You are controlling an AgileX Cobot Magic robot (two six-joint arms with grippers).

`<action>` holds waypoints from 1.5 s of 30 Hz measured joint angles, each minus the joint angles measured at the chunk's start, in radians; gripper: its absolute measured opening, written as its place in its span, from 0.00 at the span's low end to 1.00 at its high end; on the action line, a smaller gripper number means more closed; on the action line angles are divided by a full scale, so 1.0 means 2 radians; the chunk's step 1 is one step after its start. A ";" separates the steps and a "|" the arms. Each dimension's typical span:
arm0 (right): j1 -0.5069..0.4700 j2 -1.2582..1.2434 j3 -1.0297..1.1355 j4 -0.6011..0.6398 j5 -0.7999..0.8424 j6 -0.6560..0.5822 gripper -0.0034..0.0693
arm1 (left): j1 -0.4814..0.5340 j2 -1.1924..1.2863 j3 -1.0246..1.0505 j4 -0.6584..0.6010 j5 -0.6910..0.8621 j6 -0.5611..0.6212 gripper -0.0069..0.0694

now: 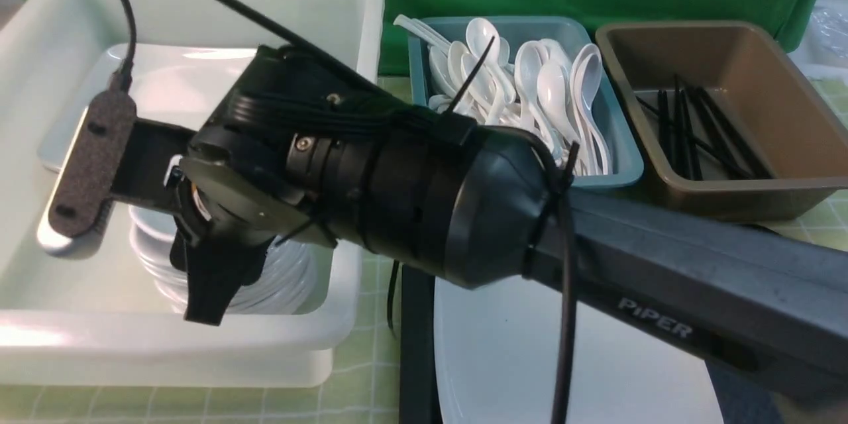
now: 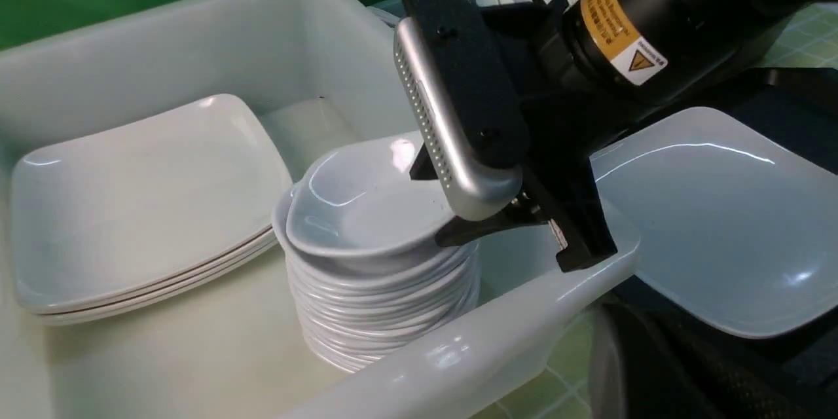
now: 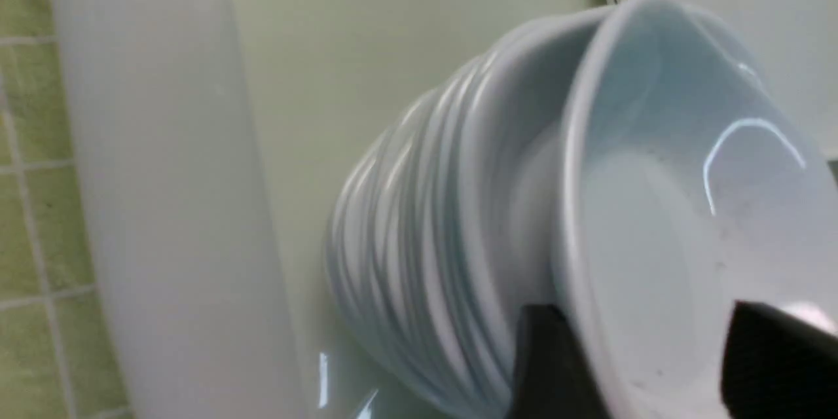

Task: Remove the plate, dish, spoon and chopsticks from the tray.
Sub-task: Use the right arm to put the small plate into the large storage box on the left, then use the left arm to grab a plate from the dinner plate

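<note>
The small white dish (image 3: 655, 209) lies on top of a stack of like dishes (image 2: 380, 314) inside the white tub (image 1: 199, 344). My right gripper (image 3: 655, 366) is open over it, with one finger outside the dish's rim and the other inside, gripping nothing. The large white plate (image 1: 563, 358) rests on the black tray (image 1: 416, 344), right of the tub. My left gripper (image 2: 655, 373) is up off the table, shut and empty. No spoon or chopsticks show on the visible part of the tray.
A stack of large square plates (image 2: 131, 209) lies in the tub's far half. Behind the tray, a teal bin (image 1: 623, 146) holds several white spoons and a brown bin (image 1: 762, 192) holds black sticks. My right arm (image 1: 662, 278) crosses low over the tray.
</note>
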 joint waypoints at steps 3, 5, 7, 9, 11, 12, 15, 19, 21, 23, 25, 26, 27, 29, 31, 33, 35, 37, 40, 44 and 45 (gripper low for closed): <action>0.007 -0.035 0.000 0.000 0.078 0.012 0.83 | 0.000 0.039 -0.001 -0.021 -0.012 0.027 0.12; 0.007 -0.060 -0.001 0.000 0.130 0.021 0.81 | 0.000 0.073 -0.001 -0.041 -0.021 0.060 0.12; 0.004 -0.081 0.000 -0.001 0.168 0.029 0.74 | 0.000 0.104 -0.001 -0.060 -0.027 0.093 0.12; -0.005 -0.120 0.019 0.000 0.186 0.047 0.56 | -0.001 0.159 -0.002 -0.109 -0.044 0.172 0.12; -0.016 -0.165 0.061 0.000 0.186 0.070 0.39 | -0.009 0.201 -0.002 -0.150 -0.054 0.222 0.12; -0.020 -0.192 0.084 -0.001 0.186 0.083 0.35 | -0.020 0.224 -0.002 -0.167 -0.056 0.249 0.12; -0.034 -0.289 0.203 -0.002 0.186 0.140 0.19 | -0.067 0.291 -0.002 -0.178 -0.060 0.297 0.12; -0.041 -0.421 0.339 -0.003 0.185 0.209 0.16 | -0.135 0.387 -0.003 -0.148 -0.109 0.324 0.12; -0.041 -0.493 0.407 -0.003 0.181 0.247 0.16 | -0.171 0.457 -0.007 -0.137 -0.146 0.341 0.12; -0.041 -0.557 0.457 -0.003 0.175 0.288 0.16 | -0.202 0.522 -0.017 -0.129 -0.170 0.363 0.12; -0.041 -0.602 0.486 -0.003 0.173 0.314 0.16 | -0.220 0.574 -0.028 -0.114 -0.183 0.374 0.12; -0.041 -0.612 0.491 -0.003 0.173 0.320 0.16 | -0.223 0.585 -0.031 -0.110 -0.186 0.377 0.12; -0.041 -0.634 0.503 -0.003 0.173 0.329 0.16 | -0.230 0.614 -0.041 -0.099 -0.191 0.384 0.13; -0.041 -0.674 0.521 -0.003 0.171 0.343 0.16 | -0.235 0.651 -0.058 -0.090 -0.194 0.391 0.17; -0.041 -0.715 0.537 -0.003 0.170 0.352 0.16 | -0.235 0.687 -0.076 -0.086 -0.200 0.393 0.25; -0.041 -0.744 0.548 -0.003 0.170 0.357 0.17 | -0.235 0.705 -0.082 -0.082 -0.213 0.396 0.37; -0.041 -0.766 0.556 -0.003 0.170 0.359 0.17 | -0.235 0.719 -0.085 -0.080 -0.223 0.413 0.48; -0.041 -0.783 0.563 -0.003 0.170 0.359 0.17 | -0.235 0.732 -0.085 -0.079 -0.225 0.444 0.59; -0.041 -0.796 0.568 -0.003 0.170 0.360 0.17 | -0.235 0.745 -0.085 -0.078 -0.232 0.459 0.67; -0.041 -0.800 0.571 -0.003 0.171 0.363 0.17 | -0.235 0.769 -0.086 -0.064 -0.257 0.462 0.68; -0.041 -0.801 0.571 -0.003 0.171 0.363 0.17 | -0.235 0.773 -0.086 -0.058 -0.262 0.462 0.68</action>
